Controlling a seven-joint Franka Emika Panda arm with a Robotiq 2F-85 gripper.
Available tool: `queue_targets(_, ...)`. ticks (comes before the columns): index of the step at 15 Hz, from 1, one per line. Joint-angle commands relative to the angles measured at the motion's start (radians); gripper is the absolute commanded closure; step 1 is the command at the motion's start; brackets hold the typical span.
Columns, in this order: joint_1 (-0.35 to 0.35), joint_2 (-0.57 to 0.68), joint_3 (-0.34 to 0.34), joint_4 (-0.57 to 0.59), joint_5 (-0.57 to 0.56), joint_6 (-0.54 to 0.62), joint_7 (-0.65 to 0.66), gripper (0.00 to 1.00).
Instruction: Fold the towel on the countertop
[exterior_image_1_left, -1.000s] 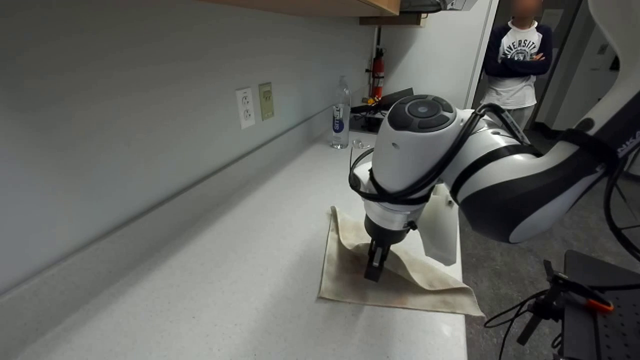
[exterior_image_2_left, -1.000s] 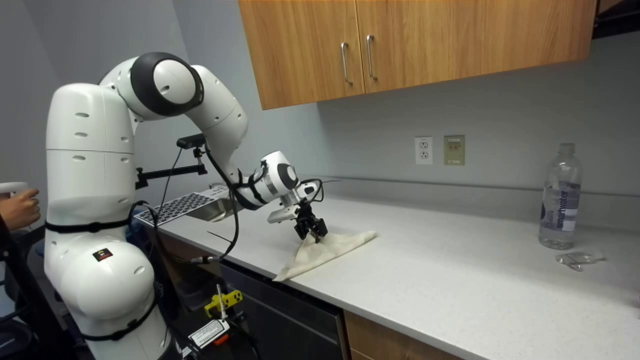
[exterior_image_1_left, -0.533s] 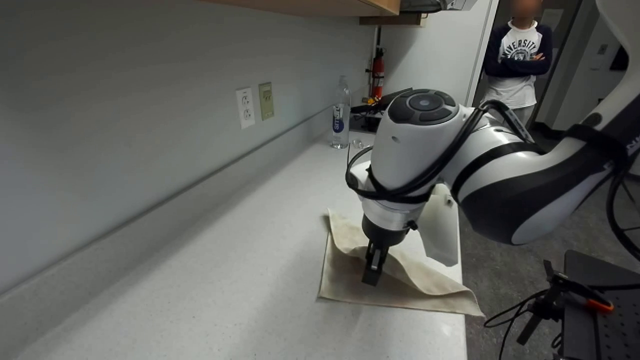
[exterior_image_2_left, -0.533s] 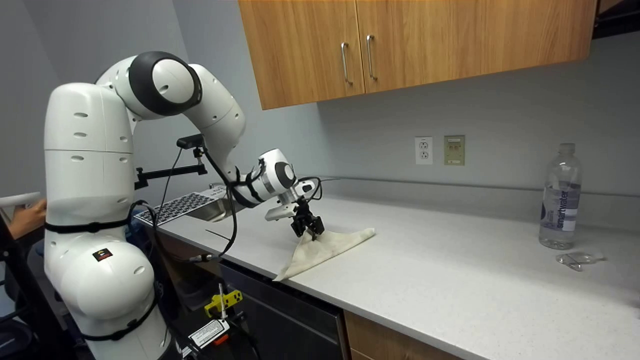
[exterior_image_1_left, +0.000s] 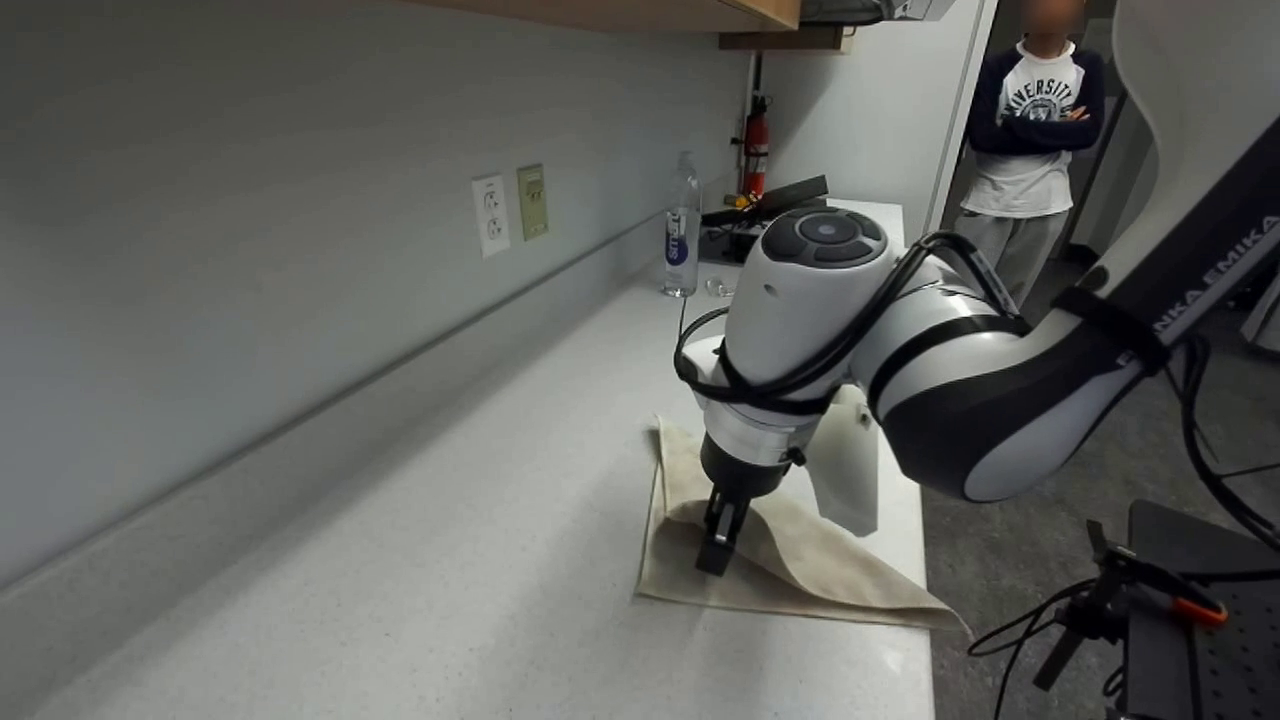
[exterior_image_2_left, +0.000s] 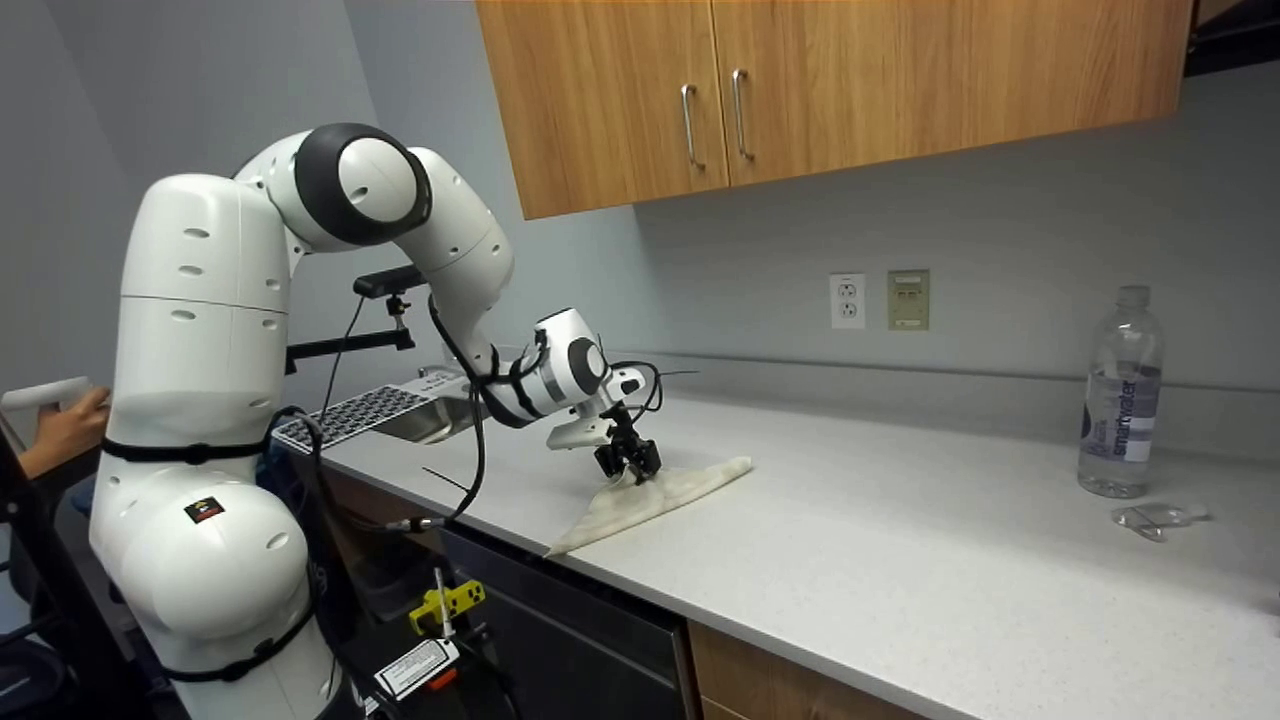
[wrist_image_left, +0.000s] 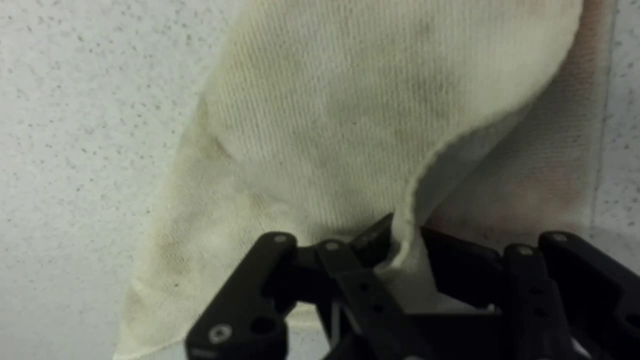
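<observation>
From where I stand, in an exterior view, the end effector (exterior_image_1_left: 713, 558) points down at the towel (exterior_image_1_left: 850, 573), which lies on the desk (exterior_image_1_left: 450, 560) under it and spreads out to either side. The upper layer bellies up beside the end effector; on its near side a strip of the lower layer lies bare, and well off to its right a corner pokes past the desk's edge. I can't make out the grip from here.

In an exterior view the towel (exterior_image_2_left: 655, 500) rises to a peak right under the end effector and slopes down from it both ways; the bottle (exterior_image_2_left: 1120, 400), there in both exterior views, stands well apart from the end effector.

In the wrist view it's plain enough: the end effector's fingers (wrist_image_left: 460, 265) pinch the towel's loose edge between their tips, the raised flap spreading ahead of them and the bare lower layer showing to their right.

So I'd call the fold about half made: the edge is caught and turned part of the way over. What's left, I reckon, is bringing it to the outer edge of that bare strip, laying it flat and letting go
</observation>
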Motion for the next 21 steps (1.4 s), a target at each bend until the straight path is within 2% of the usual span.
queue_targets(1, 0.007, 0.026, -0.011, 0.034, 0.053, 0.026, -0.055, 1.0)
queue_targets(4, 0.012, 0.022, -0.001, 0.036, 0.108, 0.014, -0.074, 1.0)
queue_targets(5, 0.017, 0.017, -0.002, 0.034, 0.117, 0.002, -0.078, 0.75)
queue_targets(6, 0.019, 0.014, -0.002, 0.031, 0.125, -0.004, -0.083, 0.72)
queue_targets(8, 0.025, 0.001, -0.004, 0.024, 0.137, -0.032, -0.08, 0.6)
queue_targets(12, 0.028, -0.028, -0.004, 0.015, 0.15, -0.088, -0.072, 0.29)
queue_targets(16, 0.011, -0.058, 0.038, 0.003, 0.203, -0.132, -0.1, 0.01)
queue_targets(21, -0.001, -0.117, 0.107, -0.015, 0.314, -0.156, -0.176, 0.0)
